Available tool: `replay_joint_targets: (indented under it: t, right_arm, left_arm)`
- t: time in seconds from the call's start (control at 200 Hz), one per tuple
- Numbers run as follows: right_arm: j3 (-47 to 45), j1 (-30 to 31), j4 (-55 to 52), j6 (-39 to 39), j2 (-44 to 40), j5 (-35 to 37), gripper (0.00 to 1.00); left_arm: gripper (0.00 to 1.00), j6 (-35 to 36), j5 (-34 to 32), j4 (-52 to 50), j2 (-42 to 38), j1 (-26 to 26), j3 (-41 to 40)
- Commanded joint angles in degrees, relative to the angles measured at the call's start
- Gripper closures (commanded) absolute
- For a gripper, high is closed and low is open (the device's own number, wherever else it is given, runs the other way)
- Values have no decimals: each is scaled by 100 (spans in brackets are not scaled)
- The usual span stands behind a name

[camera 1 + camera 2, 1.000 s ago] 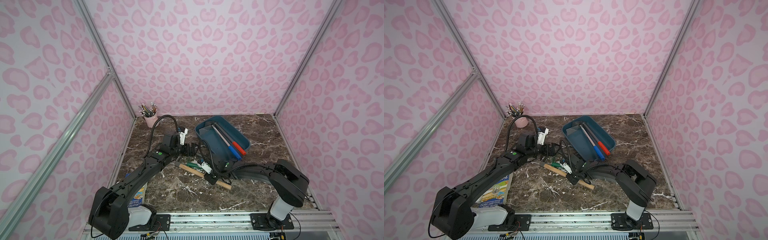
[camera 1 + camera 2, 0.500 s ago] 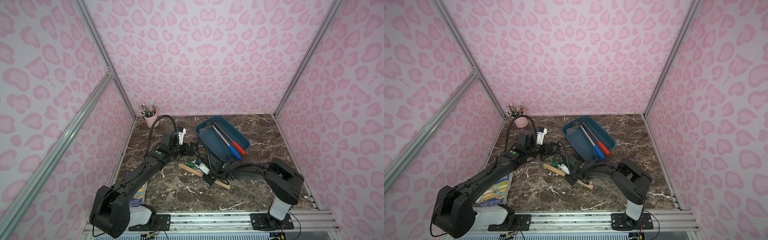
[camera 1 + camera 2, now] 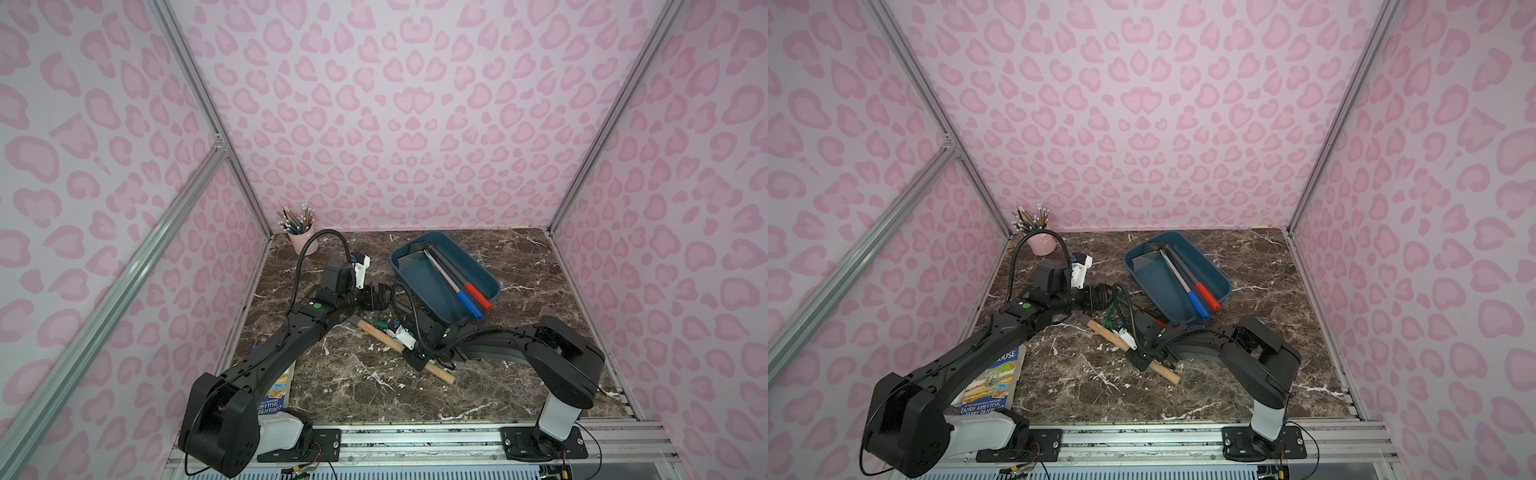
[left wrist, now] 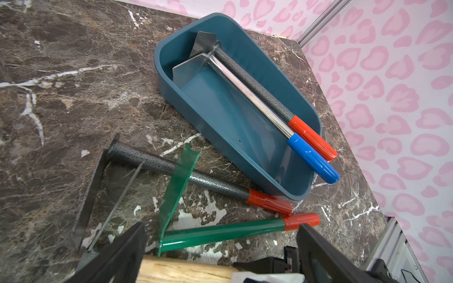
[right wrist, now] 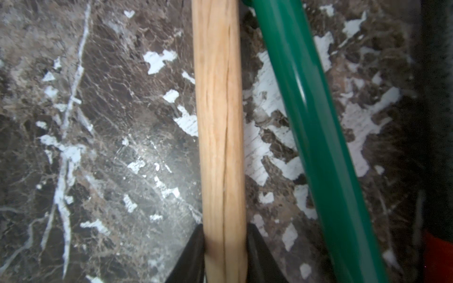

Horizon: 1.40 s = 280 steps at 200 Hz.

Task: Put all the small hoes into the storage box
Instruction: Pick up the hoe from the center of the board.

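Observation:
The small hoe (image 4: 196, 178), with its dark speckled shaft, crosswise flat blade and red handle end, lies on the marble beside the dark blue storage box (image 4: 220, 110) and outside it. The box (image 3: 419, 282) sits at the back centre in both top views (image 3: 1154, 282). My left gripper (image 4: 220, 254) hangs open above the tools, nothing between its fingers (image 4: 122, 252). It shows in a top view as well (image 3: 376, 300). My right gripper (image 5: 224, 235) is shut on the wooden hammer handle (image 5: 218, 122), low over the table (image 3: 417, 359).
A green-shafted tool with a red end (image 4: 220, 232) lies between the hoe and the hammer. Two tools lie in the box, one with a blue handle (image 4: 311, 156) and one with a red handle (image 4: 311, 137). A pink pencil cup (image 3: 305, 241) stands back left. A book (image 3: 276, 390) lies front left.
My right gripper's jaws have closed in on the wooden hammer handle. The left gripper has stayed open and has shifted only slightly.

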Motion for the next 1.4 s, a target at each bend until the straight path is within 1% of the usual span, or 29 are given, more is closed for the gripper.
replay_joint_targets:
  t: [0.0, 0.24, 0.37, 0.48, 0.76, 1.035, 1.395]
  right_arm:
    - [7, 6, -436, -35, -77, 193, 82]
    - [-21, -5, -499, -330, -214, 56, 87]
    - [41, -2, -568, -363, -232, -28, 90]
    - [70, -18, -631, -414, -294, -222, 94]
    - [284, -62, -844, -416, -430, -353, 100]
    - [459, -178, -1101, -346, -602, -614, 100]
    - [659, -339, -1418, -320, -796, -692, 100]
  left_arm:
    - [1, -46, 89, 218, -5, 4, 5]
    - [1, -64, 119, 198, 37, 8, -19]
    - [1, -81, 177, 204, 90, 7, -19]
    - [1, -90, 230, 198, 116, 5, -19]
    - [1, -204, 388, 153, 23, 20, -97]
    - [1, -393, 600, 21, -100, 131, -123]
    - [1, -604, 886, -15, -171, 221, -124]
